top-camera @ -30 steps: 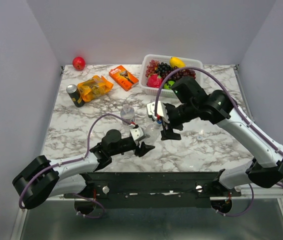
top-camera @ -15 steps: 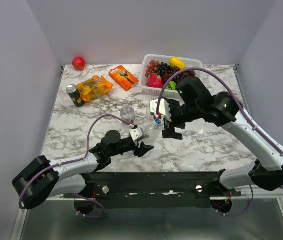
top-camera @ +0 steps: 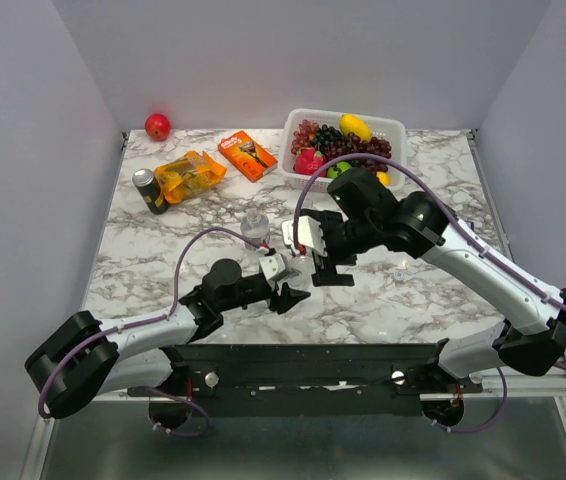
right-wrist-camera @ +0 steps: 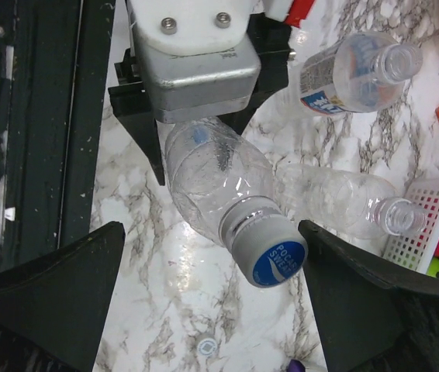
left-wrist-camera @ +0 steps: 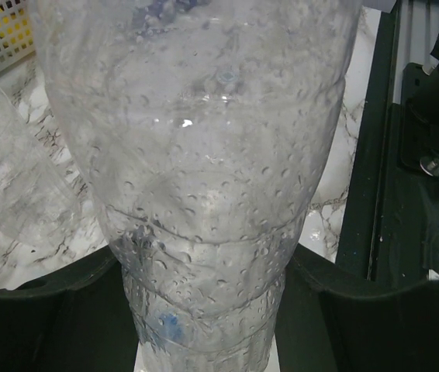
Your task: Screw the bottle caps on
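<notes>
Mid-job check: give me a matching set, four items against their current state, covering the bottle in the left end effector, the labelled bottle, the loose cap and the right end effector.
Items
1. gripped clear plastic bottle, in the left end effector
2. clear plastic bottle with a pale label band
3. small whitish-clear round cap
4. right end effector

States
A. loose on the marble table
B. wide open, holding nothing
C. wears a blue screw cap
D. neck open, no cap

Pairs: 1-C, 2-D, 3-A, 4-B
</notes>
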